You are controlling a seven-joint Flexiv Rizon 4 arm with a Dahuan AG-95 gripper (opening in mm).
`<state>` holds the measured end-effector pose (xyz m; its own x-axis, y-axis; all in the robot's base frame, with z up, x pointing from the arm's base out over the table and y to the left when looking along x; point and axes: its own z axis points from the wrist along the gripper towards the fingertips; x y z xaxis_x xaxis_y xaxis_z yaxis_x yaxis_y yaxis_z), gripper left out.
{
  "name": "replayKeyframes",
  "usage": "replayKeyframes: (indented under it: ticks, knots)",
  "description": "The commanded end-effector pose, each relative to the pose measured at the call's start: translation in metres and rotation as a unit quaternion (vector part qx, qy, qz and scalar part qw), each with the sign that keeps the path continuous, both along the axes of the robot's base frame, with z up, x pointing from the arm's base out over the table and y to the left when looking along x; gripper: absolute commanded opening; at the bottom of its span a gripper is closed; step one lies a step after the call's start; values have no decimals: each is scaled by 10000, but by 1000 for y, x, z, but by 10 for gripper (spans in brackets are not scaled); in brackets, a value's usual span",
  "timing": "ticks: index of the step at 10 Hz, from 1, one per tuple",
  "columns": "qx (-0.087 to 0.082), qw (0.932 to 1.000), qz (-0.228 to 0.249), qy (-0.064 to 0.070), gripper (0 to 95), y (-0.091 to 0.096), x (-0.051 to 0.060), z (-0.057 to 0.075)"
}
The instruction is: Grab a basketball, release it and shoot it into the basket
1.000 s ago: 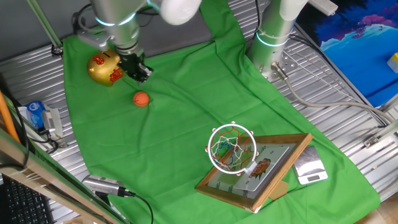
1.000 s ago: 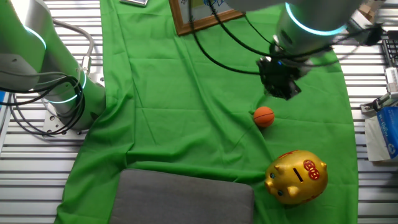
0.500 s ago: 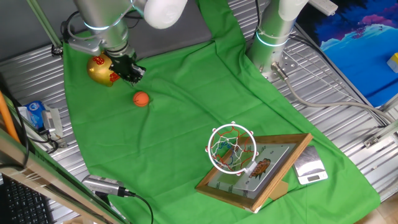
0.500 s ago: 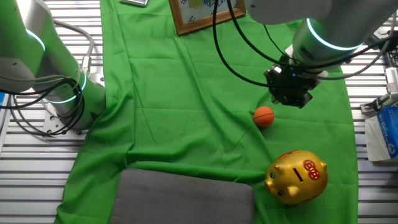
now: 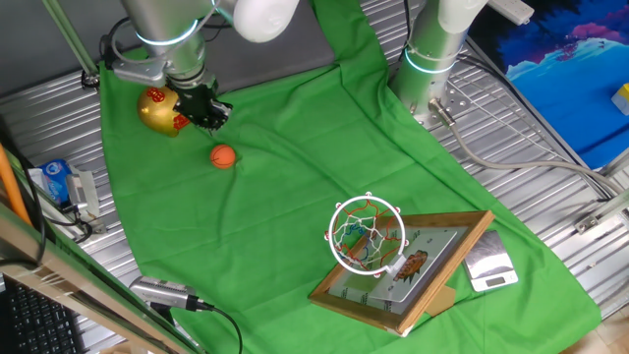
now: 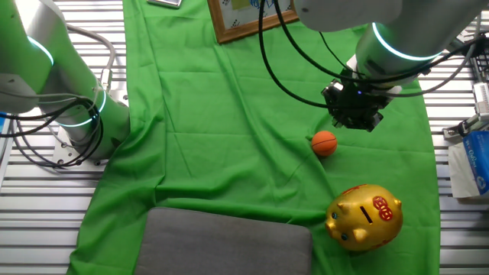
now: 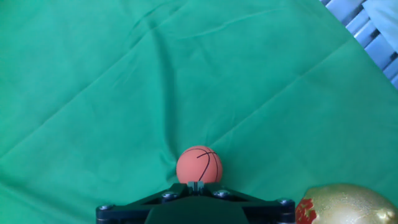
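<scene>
Since a second ago the gripper (image 5: 203, 111) has slid from beside the basketball (image 5: 224, 156) toward the gold piggy bank (image 5: 159, 110), and over the last half second it has barely shifted; the ball has stayed put.

In one fixed view the basketball lies alone on the green cloth (image 5: 295, 177), with nothing touching it. The gripper hangs near it at about 11 o'clock, partly covering the piggy bank, which sits farther out the same way. From the other fixed view the basketball (image 6: 325, 143) has the gripper (image 6: 353, 109) near it at 1 o'clock and the piggy bank (image 6: 364, 217) at roughly 5 o'clock, apart from the ball.

The hand view shows the basketball (image 7: 199, 166) just above the dark gripper body at the bottom edge, with the piggy bank (image 7: 339, 204) at the lower right corner. The fingers are closed; they hold nothing.

Well apart from the ball, at 4 o'clock across the cloth in the first fixed view, the basket (image 5: 367, 234) stands with its white ring and red-and-white net fixed to the wooden-framed backboard (image 5: 413, 271). The cloth covers the slatted metal worktop (image 5: 550, 197).
</scene>
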<state>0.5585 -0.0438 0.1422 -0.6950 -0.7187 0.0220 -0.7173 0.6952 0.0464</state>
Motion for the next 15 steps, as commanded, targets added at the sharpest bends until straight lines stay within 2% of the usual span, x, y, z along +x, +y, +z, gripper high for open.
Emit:
replayKeyframes:
  ticks: [1,3,5,9,12,14,15]
  knots:
    - [-9,10000,-47,46,0,0,0,1]
    - [-96,9998,-161,97,0,0,0,1]
    - [-104,9993,-332,162,0,0,0,1]
    - [-91,9990,-417,155,0,0,0,1]
    - [-30,9996,-231,146,0,0,0,1]
    - [-10,9999,-24,159,380,0,0,0]
    - [53,9999,61,151,570,0,0,0]
